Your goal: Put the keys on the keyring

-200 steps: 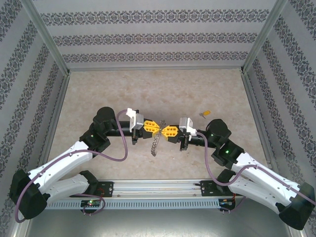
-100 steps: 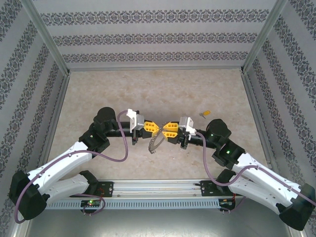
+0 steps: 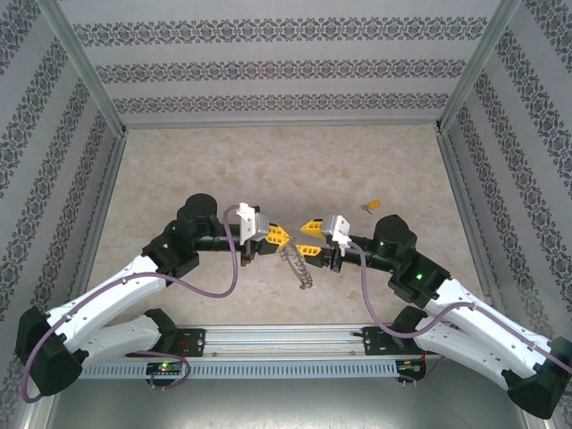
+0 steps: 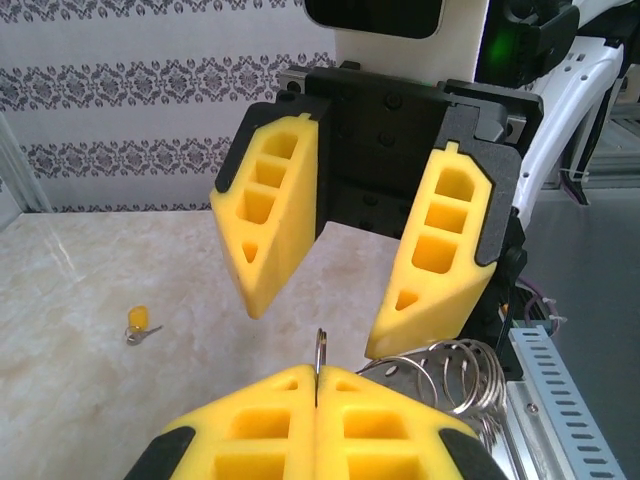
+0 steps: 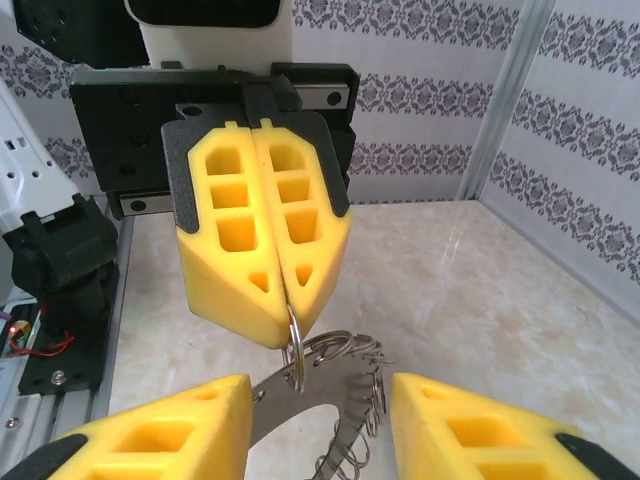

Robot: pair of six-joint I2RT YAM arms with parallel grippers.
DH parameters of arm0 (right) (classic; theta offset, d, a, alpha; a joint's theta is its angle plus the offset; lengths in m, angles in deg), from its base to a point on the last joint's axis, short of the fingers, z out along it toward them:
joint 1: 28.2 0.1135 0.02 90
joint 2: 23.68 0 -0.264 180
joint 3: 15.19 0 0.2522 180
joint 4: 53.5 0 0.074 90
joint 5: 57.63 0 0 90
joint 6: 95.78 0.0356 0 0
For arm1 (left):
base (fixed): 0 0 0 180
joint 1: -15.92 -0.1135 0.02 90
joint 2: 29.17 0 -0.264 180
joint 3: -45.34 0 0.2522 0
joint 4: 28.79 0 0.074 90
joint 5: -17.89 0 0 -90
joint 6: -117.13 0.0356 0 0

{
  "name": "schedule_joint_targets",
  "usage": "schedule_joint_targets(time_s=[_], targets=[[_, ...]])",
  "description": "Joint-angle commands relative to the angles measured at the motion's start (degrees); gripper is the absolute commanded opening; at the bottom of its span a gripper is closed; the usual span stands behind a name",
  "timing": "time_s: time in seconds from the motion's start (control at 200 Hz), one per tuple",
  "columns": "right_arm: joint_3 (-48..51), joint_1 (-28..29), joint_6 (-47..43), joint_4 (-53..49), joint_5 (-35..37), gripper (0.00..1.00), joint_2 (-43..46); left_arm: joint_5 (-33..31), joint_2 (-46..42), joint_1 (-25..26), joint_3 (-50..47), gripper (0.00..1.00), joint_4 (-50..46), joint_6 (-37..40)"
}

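The keyring [image 3: 299, 265], a flat grey metal band fringed with small wire loops, hangs limp from my left gripper [image 3: 279, 235]. That gripper [image 4: 318, 375] is shut on one thin loop at the ring's top [image 4: 321, 345]. In the right wrist view the same shut fingers [image 5: 262, 240] pinch the loop, and the band [image 5: 335, 388] curves below them. My right gripper [image 3: 307, 238] faces the left one and stands open [image 5: 320, 400], its yellow fingers on either side of the band. A key with a yellow head [image 3: 371, 206] [image 4: 138, 323] lies on the table behind the right arm.
The beige tabletop [image 3: 286, 170] is enclosed by patterned walls with metal corner posts [image 3: 94, 85]. An aluminium rail [image 3: 286, 338] runs along the near edge between the arm bases. A purple cable [image 3: 228, 273] loops off the left arm.
My right gripper has opened and let go of the keyring. The two grippers have drawn slightly apart, and the keyring now hangs from the left gripper alone, swung to the right.
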Motion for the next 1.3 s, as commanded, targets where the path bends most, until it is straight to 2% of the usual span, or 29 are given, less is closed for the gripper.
schedule_joint_targets(time_s=[0.0, 0.31, 0.55, 0.869, 1.059, 1.179, 1.294], targets=[[-2.0, 0.8, -1.9, -2.0, 0.3, 0.42, -0.2, -0.4, 0.1, 0.9, 2.6, 0.0, -1.5, 2.5], [-2.4, 1.1, -1.9, -0.7, 0.1, 0.35, -1.8, -0.7, 1.0, 1.4, 3.5, 0.0, -3.2, 3.6], [-2.6, 1.5, -1.9, -0.3, 0.0, 0.26, -3.1, -0.8, 1.1, 1.7, 3.5, 0.0, -3.3, 3.7], [-2.7, 1.6, -2.4, 0.2, 0.0, 0.0, -3.4, -0.7, 1.2, 1.9, 3.5, 0.0, -3.3, 3.6], [-1.3, 1.7, -2.7, 1.4, -0.7, 0.0, -1.1, -1.6, 0.2, 1.8, 1.4, 0.0, 0.6, 1.6], [0.0, 1.7, -2.8, 2.3, -1.7, 0.0, 1.0, -1.4, 0.2, 1.8, 0.6, 0.09, 2.3, 0.5], [0.9, 1.6, -2.4, 3.8, -2.9, 0.0, 2.4, -0.7, 0.2, 1.8, -0.2, 0.13, 4.9, -1.0]])
